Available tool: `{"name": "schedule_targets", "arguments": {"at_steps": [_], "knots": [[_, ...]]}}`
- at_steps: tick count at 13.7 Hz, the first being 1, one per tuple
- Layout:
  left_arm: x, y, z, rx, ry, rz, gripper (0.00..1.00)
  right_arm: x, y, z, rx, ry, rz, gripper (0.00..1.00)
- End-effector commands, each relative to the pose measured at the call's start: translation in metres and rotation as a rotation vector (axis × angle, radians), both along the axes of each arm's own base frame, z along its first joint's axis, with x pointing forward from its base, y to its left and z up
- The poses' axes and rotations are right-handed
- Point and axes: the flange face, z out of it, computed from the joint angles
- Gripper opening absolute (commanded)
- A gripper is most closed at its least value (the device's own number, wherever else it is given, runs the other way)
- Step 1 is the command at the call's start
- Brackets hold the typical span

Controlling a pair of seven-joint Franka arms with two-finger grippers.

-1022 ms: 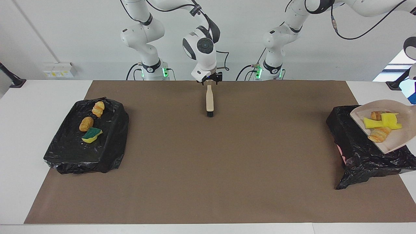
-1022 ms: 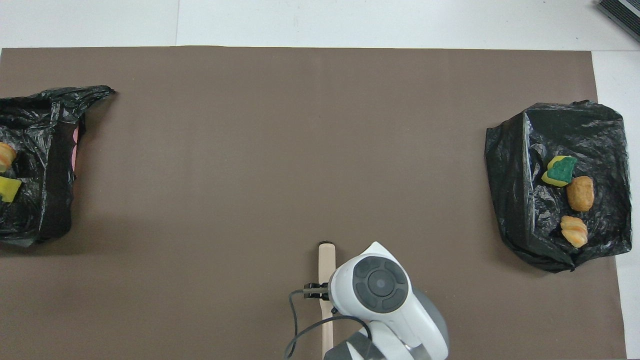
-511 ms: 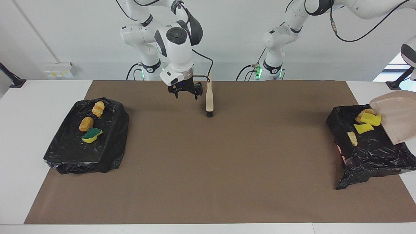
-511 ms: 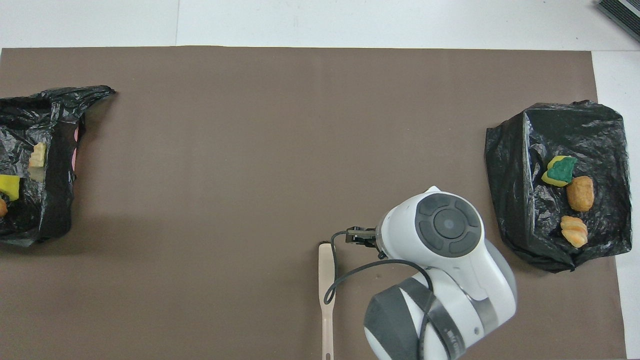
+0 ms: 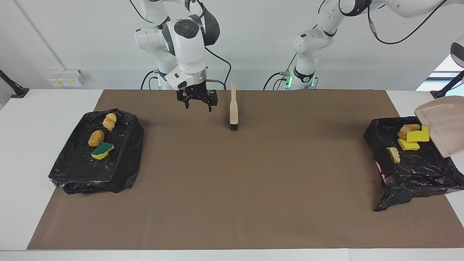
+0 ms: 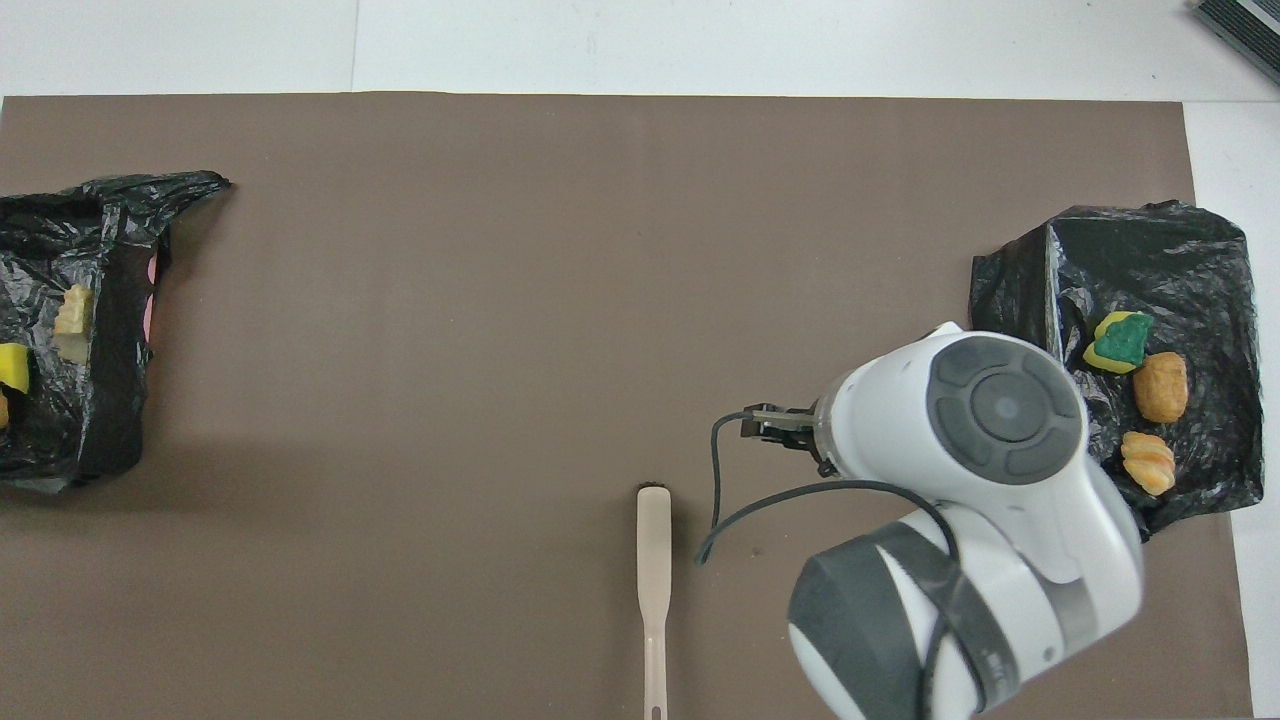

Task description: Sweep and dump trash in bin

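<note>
Four scraps [image 5: 409, 137] now lie dumped in our bin [image 5: 413, 170]; left gripper, unseen, clamps the tipped dustpan [image 5: 444, 127]; right gripper [image 5: 197, 105], open and empty, has left the brush [image 5: 233, 108].

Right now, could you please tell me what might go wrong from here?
The dustpan hangs tilted over the bin; the yellow sponge pieces lie just under its lip, so withdrawing low might drag them out. The right end effector, open, hangs beside the brush, its cable looping near the handle; it might snag.
</note>
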Motion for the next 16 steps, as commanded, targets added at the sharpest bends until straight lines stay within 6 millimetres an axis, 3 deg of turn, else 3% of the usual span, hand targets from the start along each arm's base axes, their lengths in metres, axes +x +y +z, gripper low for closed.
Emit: {"name": "schedule_targets", "arguments": {"at_steps": [1,3,4,6,8,13,14,16], "knots": [[0.001,-0.012,0.006,-0.047,-0.004,0.004,0.0,0.009,-0.027,0.018,-0.014,-0.009,-0.023,1.0],[0.004,-0.02,0.004,-0.083,-0.019,0.0,0.0,0.015,-0.055,0.037,-0.005,-0.042,-0.012,1.0],[0.007,-0.026,0.006,-0.082,-0.024,-0.008,0.0,0.016,-0.067,0.037,-0.006,-0.035,0.003,1.0],[0.011,-0.036,0.024,-0.115,-0.08,-0.017,0.0,0.012,-0.1,0.05,-0.005,-0.028,0.018,1.0],[0.011,-0.038,0.026,-0.173,-0.112,-0.008,0.0,0.007,-0.136,0.065,0.001,-0.016,0.037,1.0],[0.0,-0.043,0.034,-0.372,-0.244,0.101,0.0,-0.007,-0.186,0.059,0.024,0.026,-0.008,1.0],[-0.005,-0.052,0.041,-0.425,-0.3,0.149,0.0,-0.007,-0.188,0.059,0.029,0.022,-0.01,1.0],[-0.004,-0.091,0.012,-0.489,-0.289,0.225,0.0,-0.006,-0.193,0.059,0.032,0.017,-0.016,1.0]]}}
